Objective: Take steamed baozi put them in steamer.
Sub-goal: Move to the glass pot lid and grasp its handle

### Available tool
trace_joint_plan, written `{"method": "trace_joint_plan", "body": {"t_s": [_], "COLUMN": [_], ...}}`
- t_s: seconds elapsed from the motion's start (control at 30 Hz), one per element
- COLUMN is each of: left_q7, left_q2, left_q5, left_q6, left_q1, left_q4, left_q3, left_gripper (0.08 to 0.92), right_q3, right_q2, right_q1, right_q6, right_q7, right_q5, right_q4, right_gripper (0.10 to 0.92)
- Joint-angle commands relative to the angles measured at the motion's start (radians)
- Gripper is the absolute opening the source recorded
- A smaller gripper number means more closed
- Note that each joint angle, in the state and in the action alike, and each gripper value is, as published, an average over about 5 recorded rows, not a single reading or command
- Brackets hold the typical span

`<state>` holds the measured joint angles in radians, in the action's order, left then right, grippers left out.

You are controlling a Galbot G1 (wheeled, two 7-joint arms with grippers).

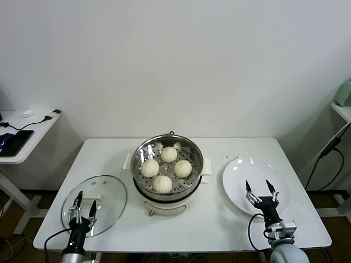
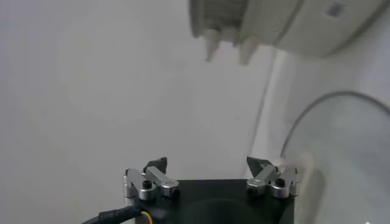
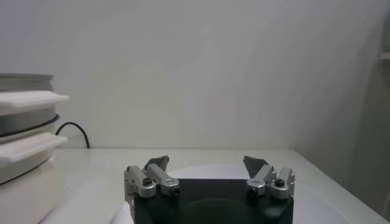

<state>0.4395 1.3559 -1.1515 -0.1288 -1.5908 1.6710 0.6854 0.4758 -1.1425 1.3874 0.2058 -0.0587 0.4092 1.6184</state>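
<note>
Baozi [image 1: 165, 169]: all 4 sit in steamer [image 1: 193, 152], so plate [image 1: 236, 178] is bare. Left tool [image 1: 84, 206] over lid [image 1: 109, 192], right tool [image 1: 261, 189] over plate, both apart, holding nothing.

— Centre of frame?
— Steamer [image 1: 168, 171] on table [image 1: 219, 219], holding four baozi [image 1: 168, 154].
— Either side?
— Lid [image 1: 101, 198] lower left, plate [image 1: 241, 178] lower right.
</note>
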Motion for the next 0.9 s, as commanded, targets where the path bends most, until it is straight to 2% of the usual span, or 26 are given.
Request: {"method": "trace_joint_plan", "body": {"t_s": [0.03, 0.8, 0.9], "left_q7": [0.019, -0.052, -0.051], "left_q2": [-0.018, -0.058, -0.058], "left_q5": [-0.201, -0.16, -0.152], "left_q6": [0.086, 0.153, 0.151], "left_q1": [0.078, 0.212, 0.211], "left_q4": [-0.127, -0.246, -0.261], "left_q3": [0.002, -0.037, -0.041], "left_gripper": [0.823, 0.823, 0.796], "right_q3": [-0.001, -0.006, -0.008], "right_q2": [-0.01, -0.014, -0.015], "right_q1": [0.014, 0.022, 0.021], "right_q6": [0.002, -0.001, -0.001], "right_q7": [-0.036, -0.05, -0.05], "right_q5": [-0.007, -0.025, -0.027], "right_q4": [0.007, 0.025, 0.023], "right_gripper": [0.823, 0.823, 0.823]}}
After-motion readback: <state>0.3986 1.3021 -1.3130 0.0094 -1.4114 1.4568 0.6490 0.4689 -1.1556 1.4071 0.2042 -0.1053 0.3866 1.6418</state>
